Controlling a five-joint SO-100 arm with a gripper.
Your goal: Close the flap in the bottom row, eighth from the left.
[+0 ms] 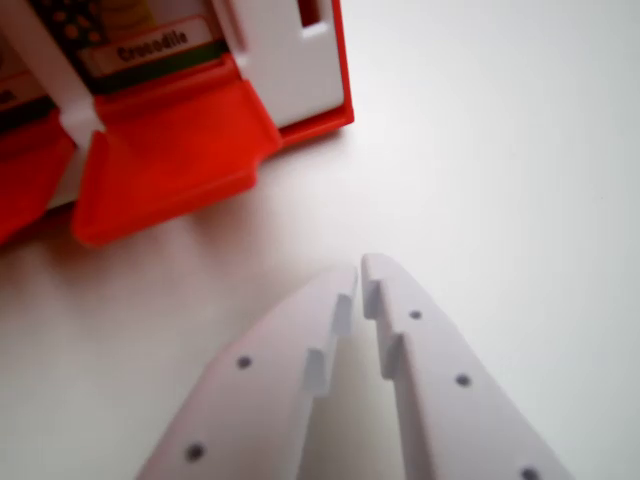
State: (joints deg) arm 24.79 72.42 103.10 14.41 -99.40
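Observation:
A red flap (170,160) sticks out open above the white table at the upper left of the wrist view, hinged to a red and white game board (300,60). Behind the flap a picture card labelled "Crocodile" (150,45) shows. Part of a second lowered red flap (30,175) sits at the far left edge. My white gripper (360,275) is low in the middle of the view, below and to the right of the flap, apart from it. Its fingertips nearly meet, with only a thin gap and nothing held.
The board's red corner (345,115) ends at the upper middle. White tabletop (520,180) spreads to the right of the board and around the gripper.

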